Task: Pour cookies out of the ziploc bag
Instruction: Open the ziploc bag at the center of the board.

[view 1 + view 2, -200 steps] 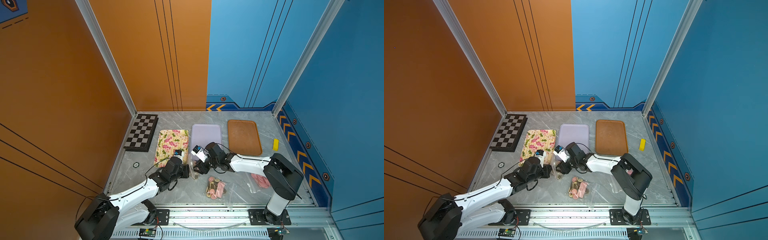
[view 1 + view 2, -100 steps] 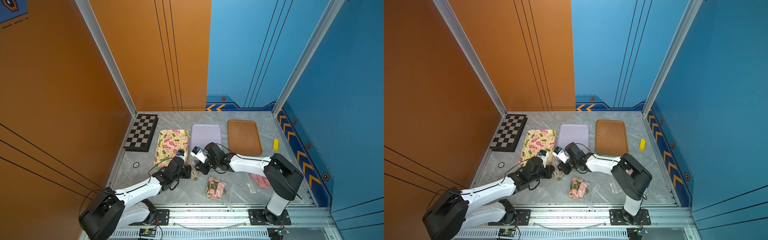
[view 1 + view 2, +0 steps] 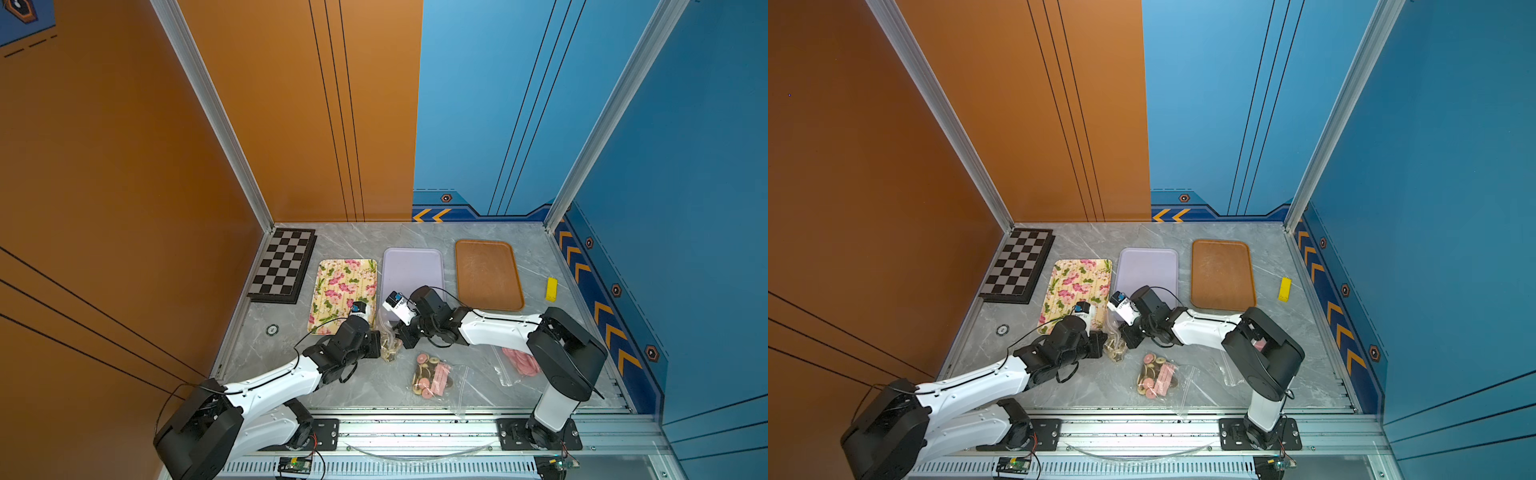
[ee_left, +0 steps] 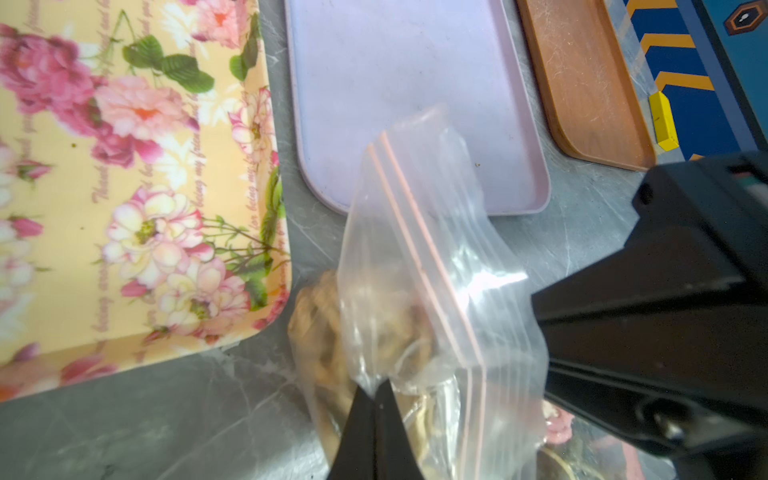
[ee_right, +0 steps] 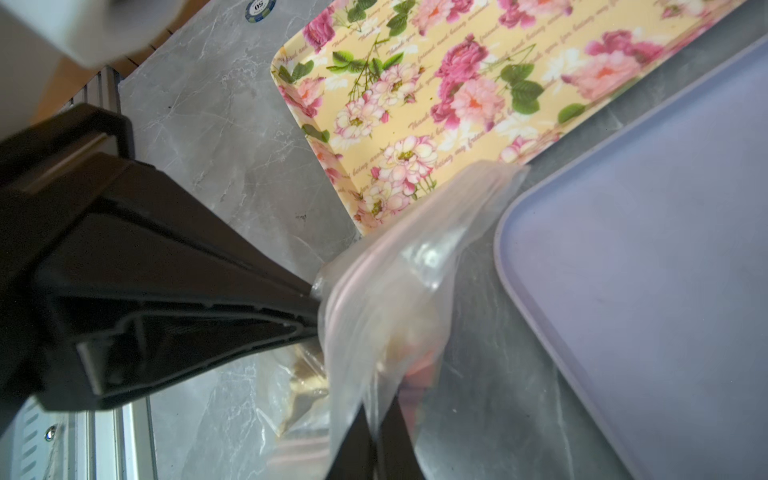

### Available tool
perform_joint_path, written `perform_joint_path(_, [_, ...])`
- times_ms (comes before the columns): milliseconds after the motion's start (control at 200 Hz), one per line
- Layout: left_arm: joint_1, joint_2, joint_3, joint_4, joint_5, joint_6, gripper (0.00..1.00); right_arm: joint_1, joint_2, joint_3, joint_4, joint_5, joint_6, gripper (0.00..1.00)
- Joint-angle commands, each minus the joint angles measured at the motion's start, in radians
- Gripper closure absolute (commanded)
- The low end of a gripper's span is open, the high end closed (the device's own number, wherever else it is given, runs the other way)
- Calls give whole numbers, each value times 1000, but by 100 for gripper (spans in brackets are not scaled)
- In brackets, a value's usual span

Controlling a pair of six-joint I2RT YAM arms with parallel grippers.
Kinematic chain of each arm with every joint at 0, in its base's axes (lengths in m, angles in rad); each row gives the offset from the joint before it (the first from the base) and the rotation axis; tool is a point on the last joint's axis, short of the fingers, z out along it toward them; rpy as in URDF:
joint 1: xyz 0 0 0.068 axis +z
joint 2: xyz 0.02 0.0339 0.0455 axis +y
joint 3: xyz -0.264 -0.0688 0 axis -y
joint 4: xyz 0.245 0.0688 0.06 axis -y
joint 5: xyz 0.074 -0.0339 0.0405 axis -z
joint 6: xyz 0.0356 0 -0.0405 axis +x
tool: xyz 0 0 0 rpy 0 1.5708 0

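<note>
Marble tabletop (image 3: 259, 359): floral tray (image 3: 345, 286) beside bag (image 3: 390, 347)

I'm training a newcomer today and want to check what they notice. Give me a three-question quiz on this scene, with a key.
1. True or false: the left tool and right tool both pinch the same bag.
2. Which tray lies next to the chessboard? A floral; B lilac; C brown.
3. Fill in: the block is ___ in colour.
Key: 1 true; 2 A; 3 yellow.
</note>
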Motion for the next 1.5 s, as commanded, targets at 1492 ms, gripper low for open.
perform_joint_path(1492, [-25,-252,-112,-39,-76,60,100,-102,-134,-180,208,4,260,89])
